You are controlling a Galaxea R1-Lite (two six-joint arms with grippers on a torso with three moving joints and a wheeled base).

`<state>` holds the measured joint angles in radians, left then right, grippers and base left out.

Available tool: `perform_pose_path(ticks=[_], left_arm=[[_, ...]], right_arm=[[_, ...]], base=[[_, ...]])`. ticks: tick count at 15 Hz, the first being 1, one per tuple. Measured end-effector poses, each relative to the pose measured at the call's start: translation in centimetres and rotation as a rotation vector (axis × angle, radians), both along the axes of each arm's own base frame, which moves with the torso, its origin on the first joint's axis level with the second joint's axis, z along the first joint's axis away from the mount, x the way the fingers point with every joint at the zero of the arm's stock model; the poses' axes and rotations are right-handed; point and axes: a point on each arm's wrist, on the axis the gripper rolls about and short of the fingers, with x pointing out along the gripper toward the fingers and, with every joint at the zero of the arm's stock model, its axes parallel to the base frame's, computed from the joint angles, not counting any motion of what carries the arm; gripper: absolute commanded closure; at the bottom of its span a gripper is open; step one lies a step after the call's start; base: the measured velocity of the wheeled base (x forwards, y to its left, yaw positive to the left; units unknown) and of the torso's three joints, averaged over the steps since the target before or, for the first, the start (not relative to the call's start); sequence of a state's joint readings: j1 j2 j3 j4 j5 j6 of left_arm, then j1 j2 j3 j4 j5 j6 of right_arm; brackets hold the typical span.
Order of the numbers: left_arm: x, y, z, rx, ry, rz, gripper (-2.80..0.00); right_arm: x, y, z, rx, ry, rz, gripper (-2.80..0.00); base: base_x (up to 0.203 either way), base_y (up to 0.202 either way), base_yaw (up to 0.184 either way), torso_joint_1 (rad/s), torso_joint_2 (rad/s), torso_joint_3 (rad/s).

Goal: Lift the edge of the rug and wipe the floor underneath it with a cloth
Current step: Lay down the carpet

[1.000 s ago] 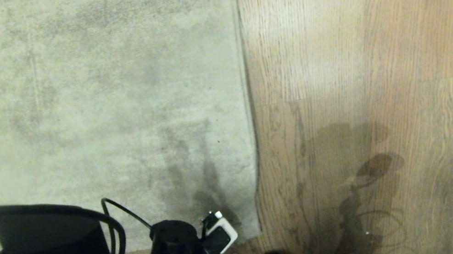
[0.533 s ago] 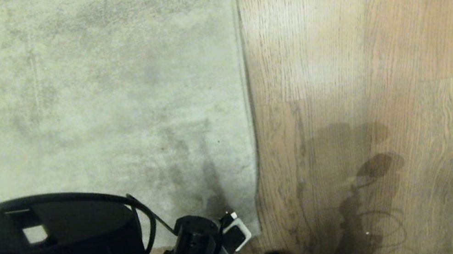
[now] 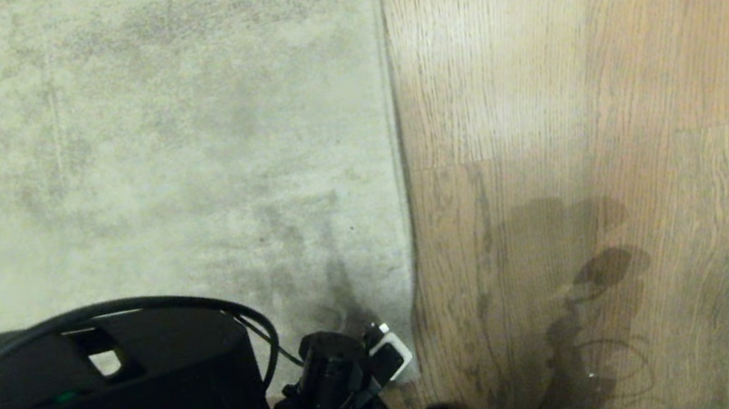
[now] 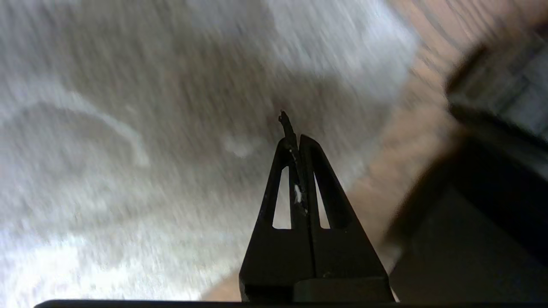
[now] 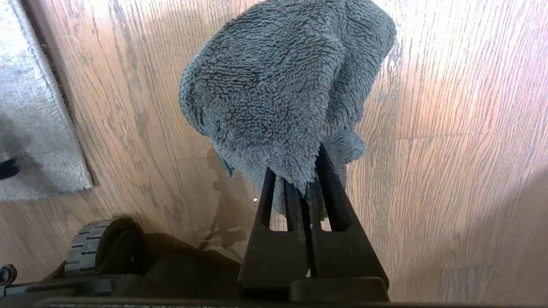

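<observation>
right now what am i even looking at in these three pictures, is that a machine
Yes, a wheeled robot with two arms. The wide picture looks down from its head: a pale rug on the left, wood floor on the right. Its left arm, at the bottom, reaches toward the rug edge near the corner. The other two pictures come from cameras on the wrists. The left pincer is shut, over the rug. The right pincer is shut on a fuzzy grey-blue cloth, above bare floor. The rug looks flat, not yet lifted.
</observation>
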<state>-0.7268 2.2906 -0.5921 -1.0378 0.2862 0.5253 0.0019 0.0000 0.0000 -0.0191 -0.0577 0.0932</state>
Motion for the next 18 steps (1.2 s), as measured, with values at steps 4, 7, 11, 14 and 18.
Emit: perform_pose_path(ticks=[4,7,11,14,18], left_arm=[[1.4,-1.2,-0.3,-0.025,-0.033,0.003,0.00],[1.9,-1.8,-0.7,-0.031,-0.041,0.001,0.00],[1.9,-1.9,-0.9,-0.030,-0.040,-0.003,0.00],[1.7,-2.1,-0.4,-0.051,-0.061,-0.012,0.00],[1.0,-1.4,0.8,-0.063,-0.073,-0.011,0.00]], right_arm=[[0.0,0.0,0.0,0.000,0.000,0.000,0.00],[0.0,0.0,0.0,0.000,0.000,0.000,0.00],[0.0,0.0,0.0,0.000,0.000,0.000,0.00],[0.0,0.0,0.0,0.000,0.000,0.000,0.00],[0.0,0.0,0.0,0.000,0.000,0.000,0.00]], base=[[0.000,0.000,0.000,0.000,0.00,0.000],[0.000,0.000,0.000,0.000,0.00,0.000],[0.000,0.000,0.000,0.000,0.00,0.000],[0.000,0.000,0.000,0.000,0.00,0.000],[0.000,0.000,0.000,0.000,0.00,0.000]])
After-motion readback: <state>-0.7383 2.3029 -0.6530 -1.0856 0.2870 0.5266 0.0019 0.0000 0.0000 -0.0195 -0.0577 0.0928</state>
